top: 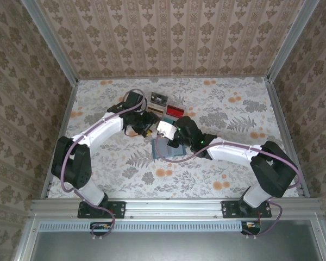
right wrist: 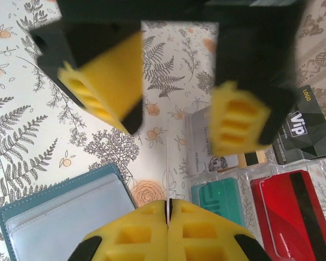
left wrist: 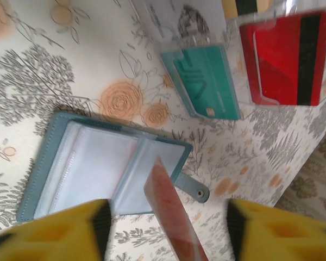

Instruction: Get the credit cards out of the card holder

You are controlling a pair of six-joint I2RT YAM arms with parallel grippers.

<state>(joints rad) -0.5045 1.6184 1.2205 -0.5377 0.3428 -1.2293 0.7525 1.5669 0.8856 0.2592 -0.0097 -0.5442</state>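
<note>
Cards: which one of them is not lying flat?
The orange-red card: it is held up, pinched in the shut right jaws. The teal card, the black-striped red card and the black card lie flat.

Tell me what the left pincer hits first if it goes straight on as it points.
Likely the red card, held edge-on by the right pincer just ahead of the left pincer; the card holder lies beyond.

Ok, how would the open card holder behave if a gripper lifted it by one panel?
Probably floppy: the card holder lies open as two thin, soft-looking panels, so the free half would likely sag. It lies flat and low, so a push would more likely slide it than tip it.
</note>
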